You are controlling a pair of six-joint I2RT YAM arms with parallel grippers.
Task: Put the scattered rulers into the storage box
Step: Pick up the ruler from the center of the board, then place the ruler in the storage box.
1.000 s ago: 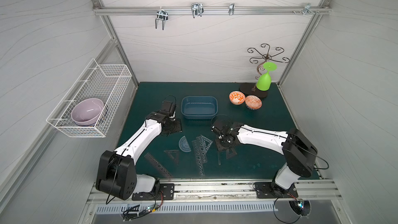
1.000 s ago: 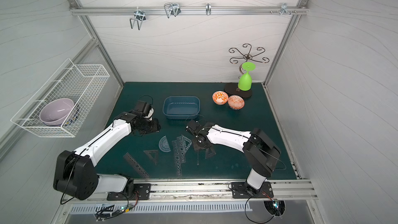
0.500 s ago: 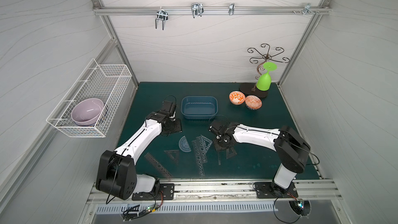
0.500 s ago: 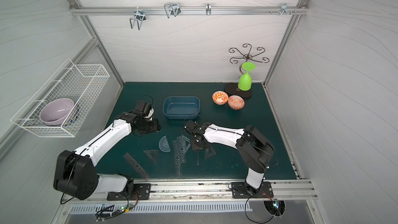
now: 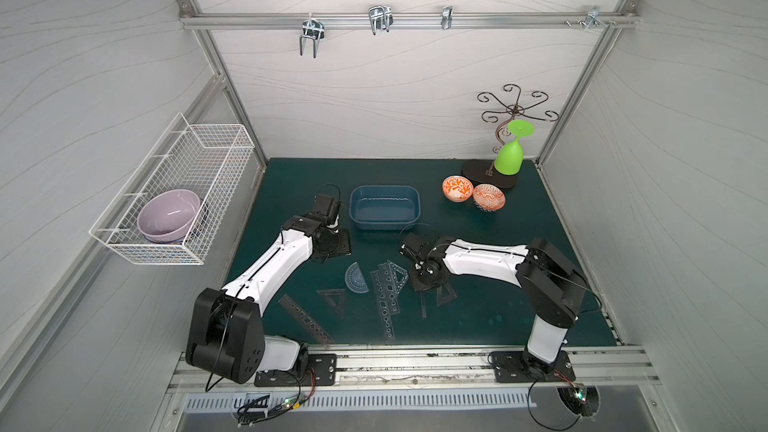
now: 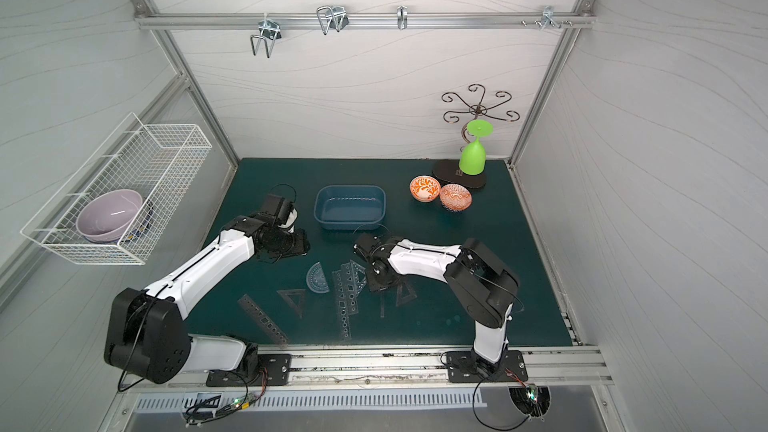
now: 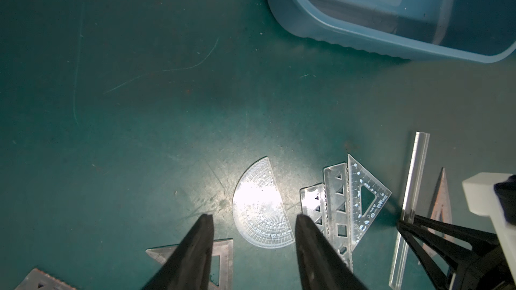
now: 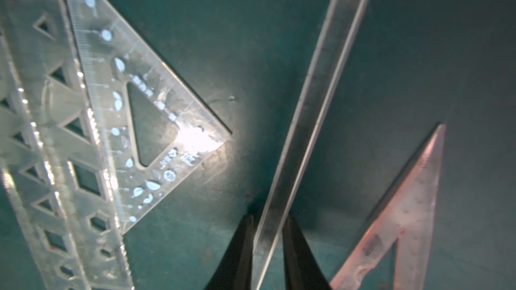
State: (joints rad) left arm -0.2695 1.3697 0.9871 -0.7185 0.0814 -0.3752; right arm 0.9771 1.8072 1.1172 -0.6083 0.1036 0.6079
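Right end effector (image 8: pixel 268 217): pinched on straight ruler (image 8: pixel 318 93), lower centre of right wrist view. Left end effector (image 7: pixel 254 218): half open, empty.

You are looking at the shallow blue-grey storage box (image 5: pixel 384 225) sitting upright in the far middle. Nearer you, the clear smoky rulers (image 5: pixel 384 297) are lying flat in a loose row: a stencil ruler (image 5: pixel 305 318) leftmost, then a set square (image 5: pixel 333 297), a protractor (image 5: pixel 356 280), and a straight ruler (image 5: pixel 423 305) towards the right.
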